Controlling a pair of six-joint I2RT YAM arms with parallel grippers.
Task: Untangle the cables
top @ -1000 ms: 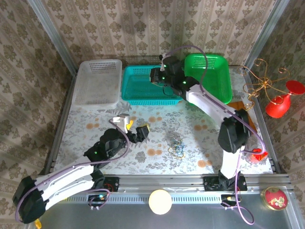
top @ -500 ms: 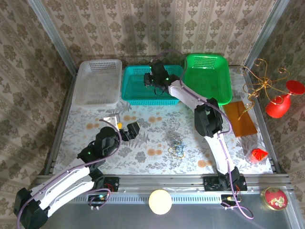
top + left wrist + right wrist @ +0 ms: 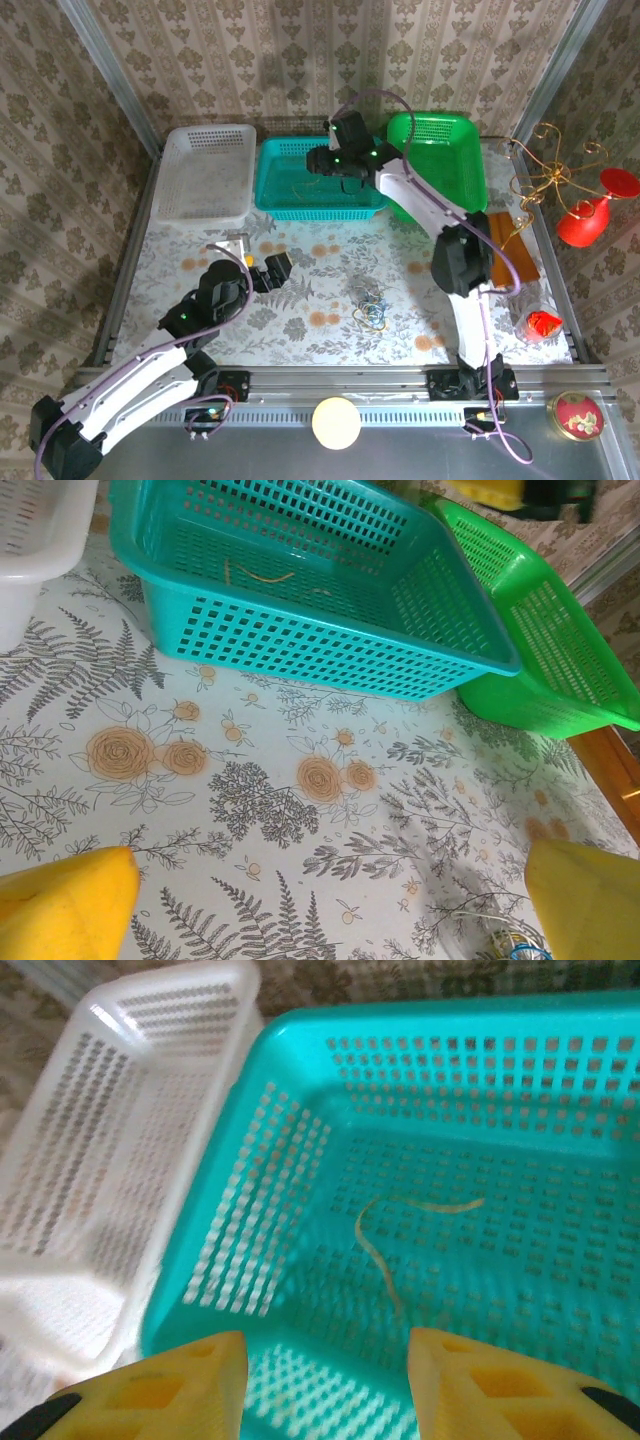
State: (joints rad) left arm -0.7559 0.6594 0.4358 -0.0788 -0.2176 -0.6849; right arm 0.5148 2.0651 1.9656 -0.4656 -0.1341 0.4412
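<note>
You can read no text, label, brand, number or sign on any surface in these views.

Damask-papered walls (image 3: 300,50), fern-print tabletop (image 3: 322,278)
</note>
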